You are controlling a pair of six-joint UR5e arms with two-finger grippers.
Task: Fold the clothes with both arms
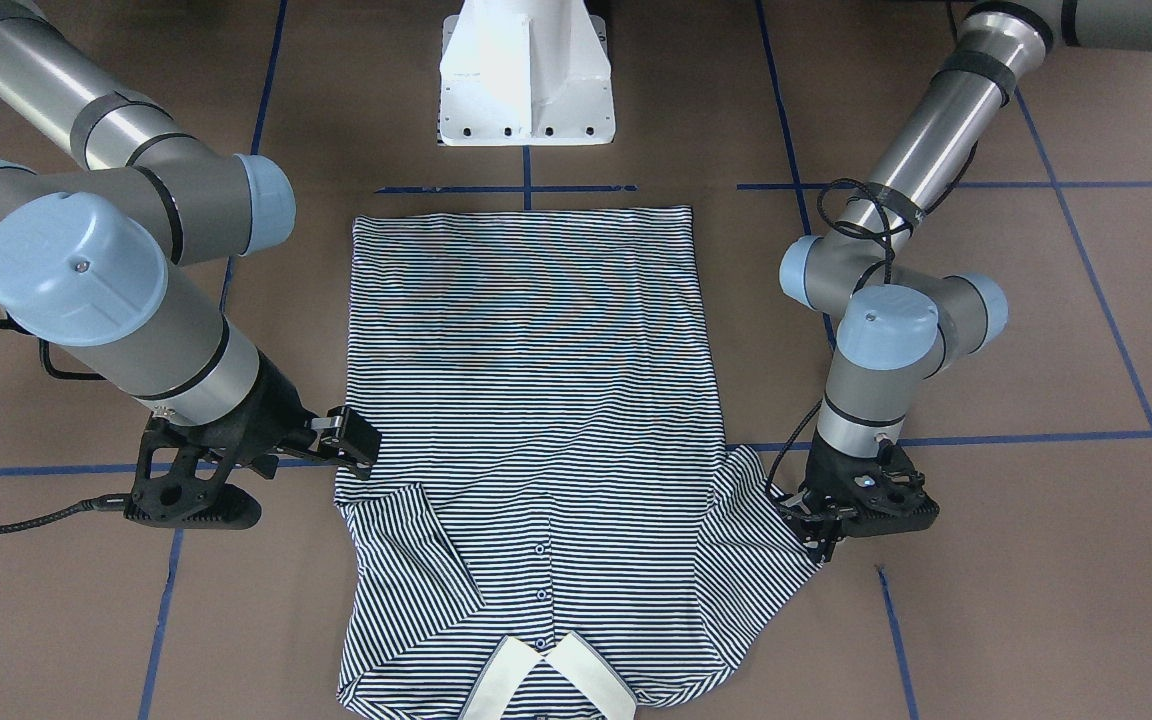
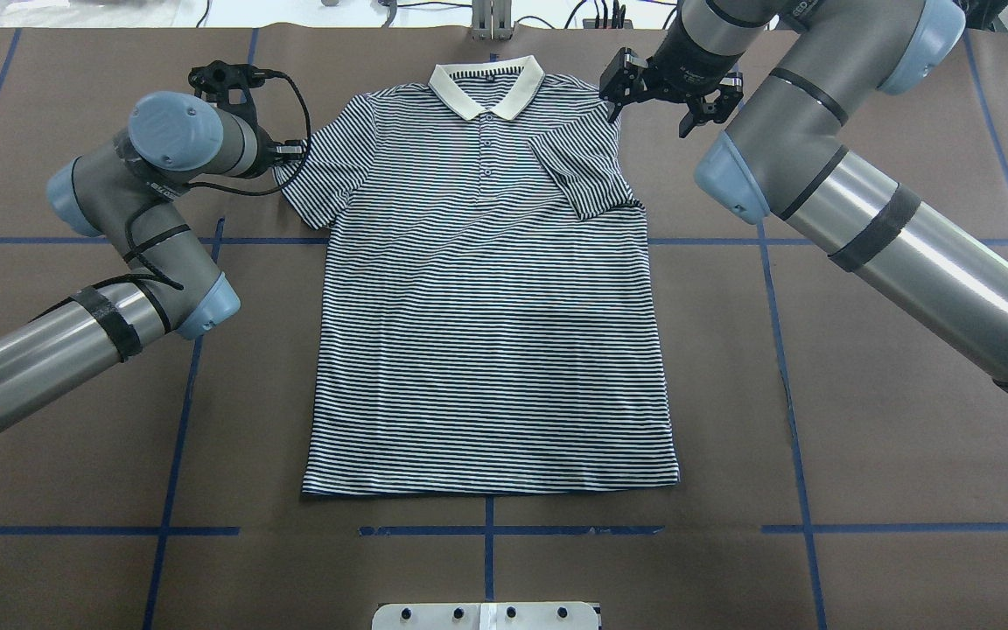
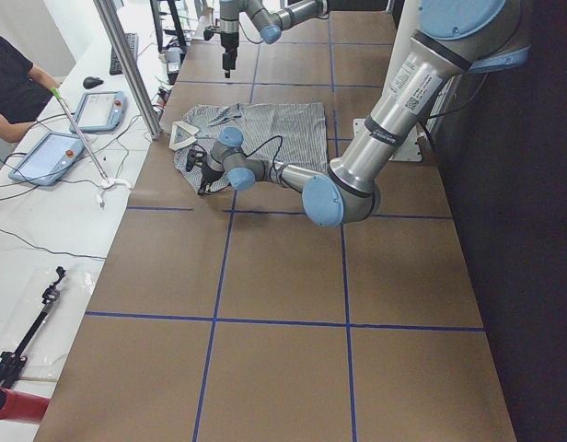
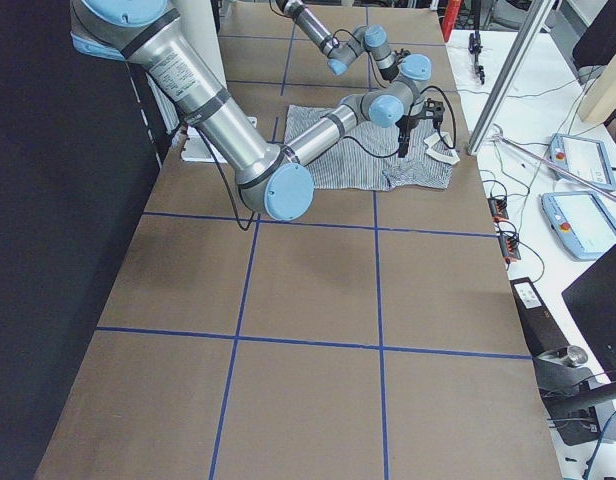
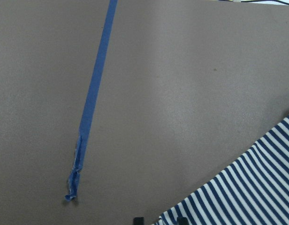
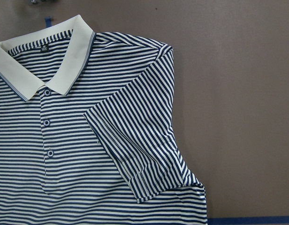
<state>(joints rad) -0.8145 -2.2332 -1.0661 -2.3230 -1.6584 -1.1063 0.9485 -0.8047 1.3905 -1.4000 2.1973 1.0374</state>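
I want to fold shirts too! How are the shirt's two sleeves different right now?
The right sleeve is folded in over the shirt's chest; the left sleeve lies spread out flat on the table. The left hand sits at the left sleeve's edge, while the right hand is open and clear of the right sleeve. Both sleeves are short, with navy-and-white stripes.

Brown desk (image 2: 863, 420) is gridded with blue tape lines (image 2: 75, 530); one torn tape end (image 5: 73, 185) lies just beside the left tool (image 1: 821, 532). A white pedestal base (image 1: 526, 80) stands well apart from it. On the far side of that tool, a white side bench (image 3: 44, 230) carries two tablets (image 3: 44, 157) by a person (image 3: 12, 83)
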